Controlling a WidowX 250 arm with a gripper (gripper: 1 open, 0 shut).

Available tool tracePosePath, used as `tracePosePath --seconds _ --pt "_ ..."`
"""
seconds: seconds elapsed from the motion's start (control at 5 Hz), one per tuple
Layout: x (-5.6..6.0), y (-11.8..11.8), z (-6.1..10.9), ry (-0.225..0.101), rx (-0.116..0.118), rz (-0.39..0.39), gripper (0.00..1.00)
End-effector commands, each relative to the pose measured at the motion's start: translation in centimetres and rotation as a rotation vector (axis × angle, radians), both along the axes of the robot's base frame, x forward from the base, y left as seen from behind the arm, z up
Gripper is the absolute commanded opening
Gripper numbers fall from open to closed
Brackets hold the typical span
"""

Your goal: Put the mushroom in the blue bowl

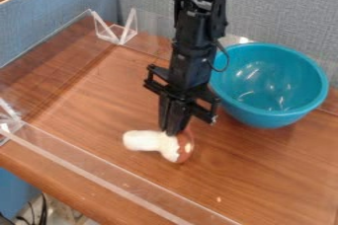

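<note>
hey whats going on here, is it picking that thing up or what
A single robot arm is working over a wooden table with its gripper pointed down at a toy mushroom. The jaws are shut and sit right at the cap end of the mushroom, which lies on its side; whether it is truly held is hard to tell. The blue bowl stands to the right with no mushroom in it, so the mushroom has yet to go in.
</note>
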State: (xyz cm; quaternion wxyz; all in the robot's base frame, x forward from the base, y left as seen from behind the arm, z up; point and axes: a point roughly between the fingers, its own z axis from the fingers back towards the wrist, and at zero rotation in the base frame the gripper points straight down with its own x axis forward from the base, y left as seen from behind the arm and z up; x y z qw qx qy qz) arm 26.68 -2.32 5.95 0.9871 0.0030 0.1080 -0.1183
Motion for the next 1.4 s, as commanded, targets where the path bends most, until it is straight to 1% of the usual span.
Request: tracePosePath --seconds 0.0,0.2,0.4,0.6,0.8,1.0,1.2 --pt "0.2 -0.9 0.8 -0.047 0.014 0.012 1.00" --pt "0.3 -2.3 0.8 -0.050 0.033 0.000 0.00" --pt "0.6 -1.7 0.0 -0.036 0.052 -0.026 0.00" --pt "0.7 -1.1 -0.5 -0.031 0.063 -0.050 0.00" --pt "1.4 -0.7 -1.2 -0.025 0.072 -0.036 1.00" --pt "2.3 -0.3 -1.3 -0.028 0.079 -0.028 0.00" --pt "2.7 -0.4 -1.1 -0.027 0.087 0.020 0.00"
